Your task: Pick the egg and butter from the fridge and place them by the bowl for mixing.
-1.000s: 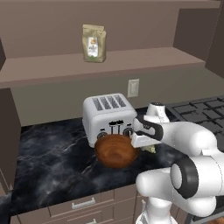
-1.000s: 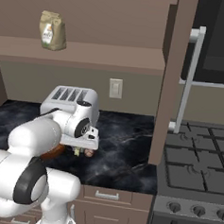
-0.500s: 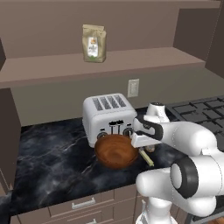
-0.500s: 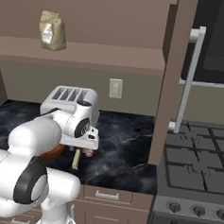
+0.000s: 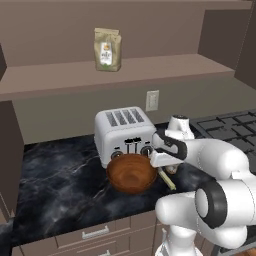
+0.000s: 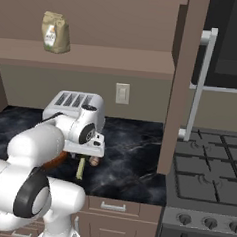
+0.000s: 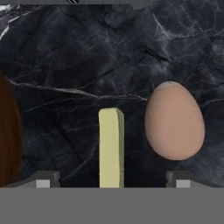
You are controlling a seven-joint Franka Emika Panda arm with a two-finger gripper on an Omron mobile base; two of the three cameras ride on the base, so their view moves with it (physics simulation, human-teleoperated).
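Change: the butter (image 7: pixel 111 146), pinched a second ago, now lies on the counter (image 7: pixel 87 57).
Butter axis: bottom to top, hand view centre.
Gripper (image 7: pixel 113 183): fingers spread.
Egg (image 7: pixel 174 120): right of butter.
Bowl (image 5: pixel 131 172): left.

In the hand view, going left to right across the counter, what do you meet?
The bowl at the left edge → the butter lying between the open fingertips → the egg, all on the dark marble counter.
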